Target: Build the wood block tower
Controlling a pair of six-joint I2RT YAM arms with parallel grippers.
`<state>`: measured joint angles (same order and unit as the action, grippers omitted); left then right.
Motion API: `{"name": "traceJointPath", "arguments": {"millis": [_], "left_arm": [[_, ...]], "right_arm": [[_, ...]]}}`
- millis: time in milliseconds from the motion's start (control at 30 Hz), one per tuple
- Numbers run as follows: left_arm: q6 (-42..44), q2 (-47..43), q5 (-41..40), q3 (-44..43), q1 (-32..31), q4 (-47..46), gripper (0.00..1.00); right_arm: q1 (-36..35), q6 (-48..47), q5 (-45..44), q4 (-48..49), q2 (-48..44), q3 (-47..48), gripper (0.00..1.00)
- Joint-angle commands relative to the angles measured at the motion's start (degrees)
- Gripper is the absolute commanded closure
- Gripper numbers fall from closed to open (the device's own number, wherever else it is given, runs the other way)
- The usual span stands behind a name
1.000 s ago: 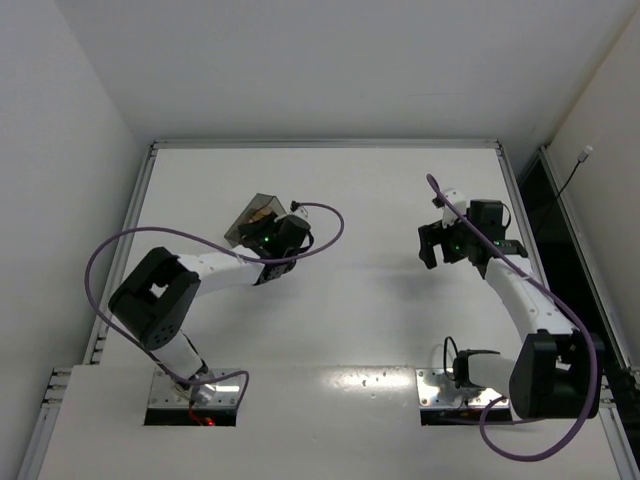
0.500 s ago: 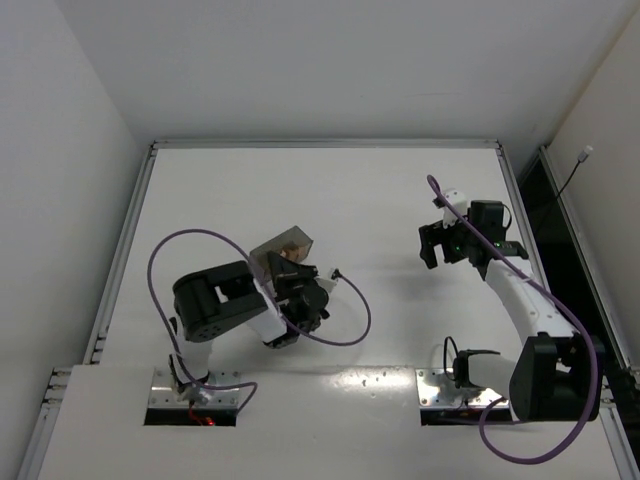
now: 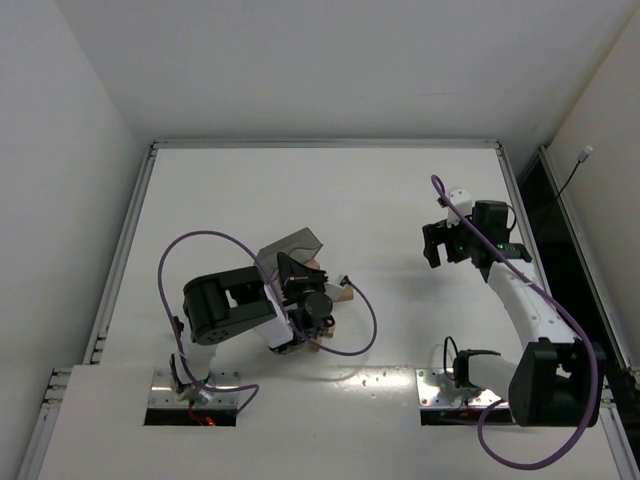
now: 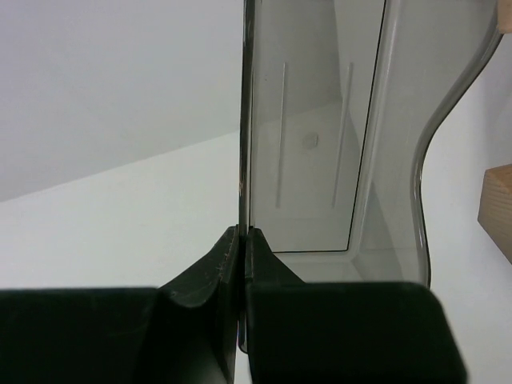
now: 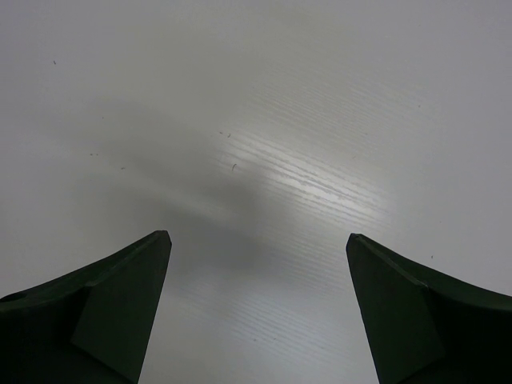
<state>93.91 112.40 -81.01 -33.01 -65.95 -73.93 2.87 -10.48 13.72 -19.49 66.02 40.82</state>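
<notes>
Black fingers of the L hand (image 4: pixel 242 240) are clenched tight on 1 thin wall of the grey tray (image 4: pixel 320 144). Up close in the L wrist view, the pads press flat on either side of that wall w/ no gap. Tray is translucent and held tilted. Same view catches 1 tan block (image 4: pixel 498 210) at its 3 o'clock edge, beside the tray's curved rim but apart from it.

From above, the L arm (image 3: pixel 225 300) sits folded close to its base, approx 7 o'clock on the counter (image 3: pixel 330 190), w/ a purple cable (image 3: pixel 205 235) looping round it. At least 3 small tan wood blocks (image 3: pixel 343 294) show at the tray's 4-5 o'clock. 1 is just beside the tray's low corner, the others a bit further out by the cable. All are too small to tell if they rest on the counter.

R hand (image 3: pixel 431 246) hovers well apart, at the tray's 3 o'clock, over white counter. Its fingers are spread wide, released, gripping nothing. R wrist view shows only the pale sheen of the surface between the 2 dark fingertips.

Furthest off, the far rail (image 3: pixel 325 143) runs along the counter's 12 o'clock edge.
</notes>
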Motion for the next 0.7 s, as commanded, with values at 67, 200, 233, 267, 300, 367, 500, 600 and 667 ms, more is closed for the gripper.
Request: {"name": "traceJointPath", "arguments": {"millis": [67,200,233,267,300,367,500,600,667], "left_arm": [[0.1,-1.8,-3.6,-3.4,0.6,-32.4,1.00],[-0.4,-2.9,-5.7,-5.6,3.9,-32.4,1.00],[-0.4,-3.4,-5.7,-5.6,4.6,-32.4,1.00],[-0.4,-3.9,-5.7,-5.0,4.6,-32.4,1.00],[-1.0,-3.9,-7.1,-5.0,4.6,-32.4,1.00],[-1.0,-3.4,-8.6,-5.0,4.6,-32.4,1.00],[-1.0,-2.9,-10.5,-5.0,4.6,-32.4,1.00],[-0.5,-2.3,-11.7,-6.0,4.6,-32.4,1.00],[-0.5,-1.7,-12.3,-6.7,4.6,-32.4,1.00]], "right_arm": [[0.2,0.3,0.7,1.9,-0.2,-0.4,0.12],[0.7,0.3,0.7,1.9,-0.7,-0.4,0.12],[0.7,0.3,0.7,1.9,-0.7,-0.4,0.12],[0.7,0.3,0.7,1.9,-0.7,-0.4,0.12],[0.7,0.3,1.3,1.9,-0.2,-0.4,0.12],[0.7,0.3,1.8,1.9,0.5,-0.4,0.12],[0.7,0.8,2.4,1.4,1.3,0.8,0.12],[0.7,0.8,2.4,1.4,1.3,0.8,0.12],[0.7,0.8,2.4,1.4,0.7,0.3,0.12]]}}
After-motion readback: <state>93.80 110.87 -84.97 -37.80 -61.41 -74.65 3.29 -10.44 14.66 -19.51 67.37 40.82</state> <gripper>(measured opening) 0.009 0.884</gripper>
